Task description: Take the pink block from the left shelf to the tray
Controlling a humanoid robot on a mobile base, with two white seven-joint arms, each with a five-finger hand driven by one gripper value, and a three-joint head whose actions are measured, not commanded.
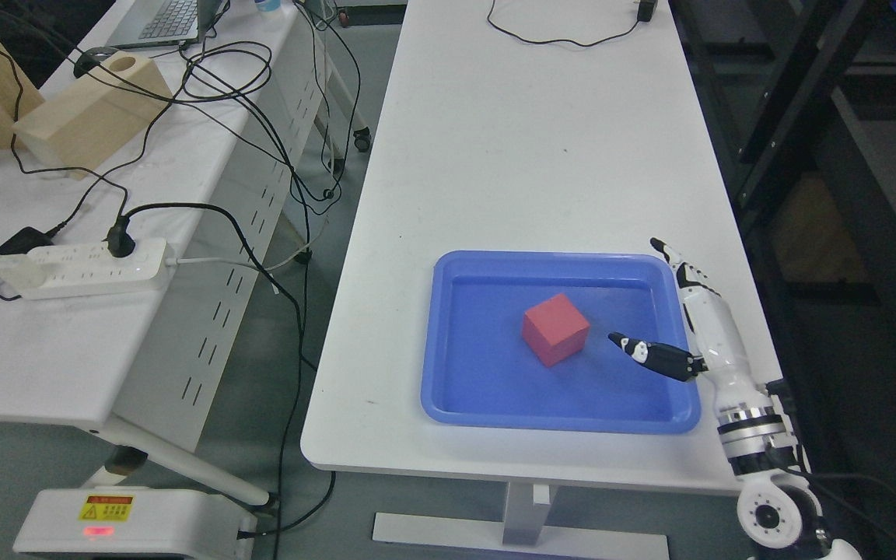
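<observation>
The white-and-black right robot hand (685, 311) enters from the lower right of the frame and hangs over the right rim of the blue rectangular plastic tray (448, 389). Its fingers are released and hold nothing; the straight fingers (670, 253) point up the frame, while the black thumb (650, 355) reaches left toward the pink foam cube (555, 329) without touching it. The cube sits near the middle of the tray. The tray rests on the white long table (526, 140), in the lower centre. At left, a white power strip (82, 268) lies on a second white table (43, 350).
</observation>
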